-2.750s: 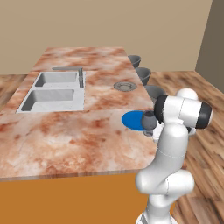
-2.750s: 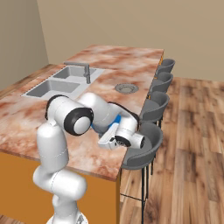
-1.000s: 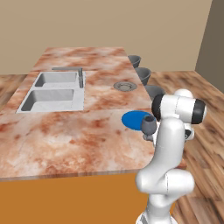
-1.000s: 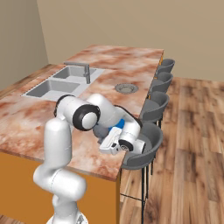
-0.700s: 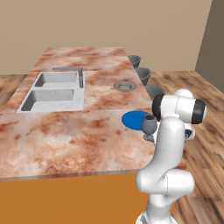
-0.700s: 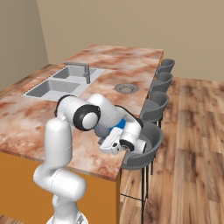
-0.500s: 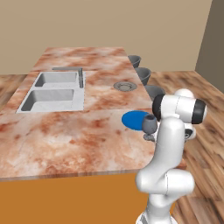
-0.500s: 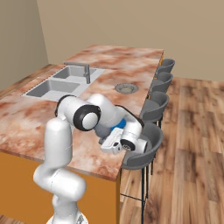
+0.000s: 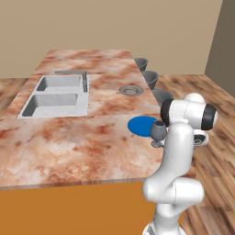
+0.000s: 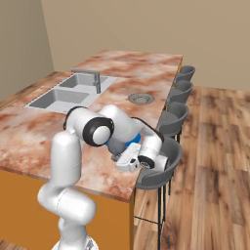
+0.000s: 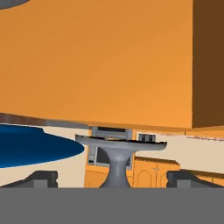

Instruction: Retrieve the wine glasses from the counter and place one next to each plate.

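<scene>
1. Left base view: wine glass (image 9: 158, 131) stands upright on the counter (image 9: 69, 142), just beside the blue plate (image 9: 143, 125) at its near right edge, right in front of the arm's wrist. That looks like the wanted spot for this plate. Grey plate (image 9: 131, 90) sits farther off, no glass near it.
2. Right base view: claw (image 10: 121, 157) hangs low at the counter edge, above a stool (image 10: 161, 171); glass partly hidden behind the arm.
3. Hand view: fingertips (image 11: 41, 177) stand wide, one each side of the glass stem, not touching it, so the glass stands free.
</scene>
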Controlling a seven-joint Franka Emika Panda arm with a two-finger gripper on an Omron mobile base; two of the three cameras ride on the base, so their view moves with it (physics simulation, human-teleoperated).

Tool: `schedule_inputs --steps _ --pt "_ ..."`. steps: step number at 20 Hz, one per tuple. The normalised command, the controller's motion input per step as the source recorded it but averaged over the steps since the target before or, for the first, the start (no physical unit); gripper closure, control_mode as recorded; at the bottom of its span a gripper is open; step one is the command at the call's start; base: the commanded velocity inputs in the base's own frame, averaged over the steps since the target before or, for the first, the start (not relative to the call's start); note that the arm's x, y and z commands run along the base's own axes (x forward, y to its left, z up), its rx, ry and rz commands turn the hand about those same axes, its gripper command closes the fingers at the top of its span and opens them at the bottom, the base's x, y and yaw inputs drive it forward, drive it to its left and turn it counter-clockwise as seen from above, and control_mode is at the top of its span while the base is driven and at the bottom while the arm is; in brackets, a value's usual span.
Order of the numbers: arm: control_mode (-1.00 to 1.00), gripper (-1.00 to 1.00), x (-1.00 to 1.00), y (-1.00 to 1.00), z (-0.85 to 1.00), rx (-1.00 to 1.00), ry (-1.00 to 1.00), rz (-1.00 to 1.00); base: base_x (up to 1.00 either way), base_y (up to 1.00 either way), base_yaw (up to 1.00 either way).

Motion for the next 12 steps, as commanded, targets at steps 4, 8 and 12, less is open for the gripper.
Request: schedule_inputs --steps 4,8,12 --pt "-1.00 -1.00 0.00 -0.12 0.00 0.00 0.00 0.00 0.00 0.00 0.00" --pt "-1.00 -1.00 -0.10 -0.21 0.00 0.01 0.00 0.00 0.00 0.00 0.00" --pt "-1.00 -1.00 -0.34 -0.22 0.04 0.02 -0.03 0.00 0.00 0.00 0.00"
